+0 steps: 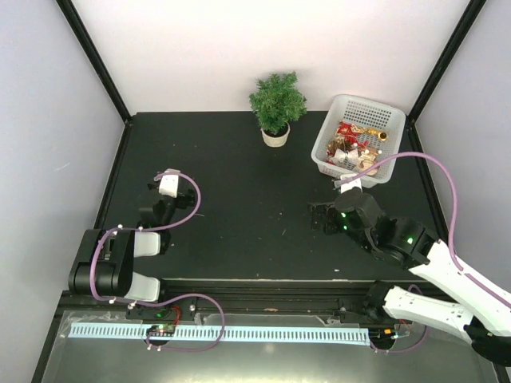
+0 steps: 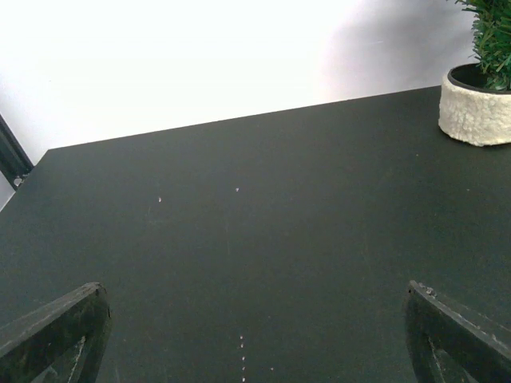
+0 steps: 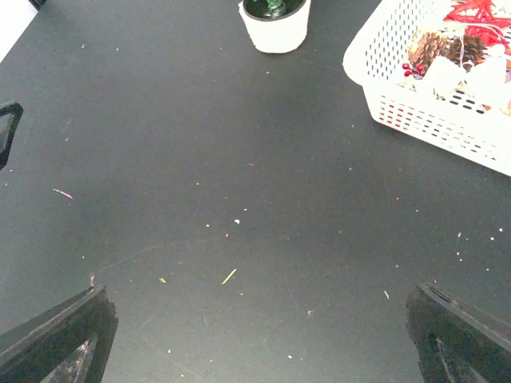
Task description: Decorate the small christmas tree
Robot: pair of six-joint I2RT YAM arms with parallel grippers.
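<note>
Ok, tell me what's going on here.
Two robot arms are set to decorate the small christmas tree, which stands bare at the back of the table. The ornaments lie in the white basket to its right. The right gripper hangs open and empty near the basket. The left gripper is open too, holding nothing.

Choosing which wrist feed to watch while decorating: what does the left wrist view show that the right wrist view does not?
Only left wrist: the bushy foliage of the small christmas tree and the white back wall. Only right wrist: the white basket of ornaments. Both: the tree's pot, the black table, and an open, empty tool: the left tool and the right tool.
</note>
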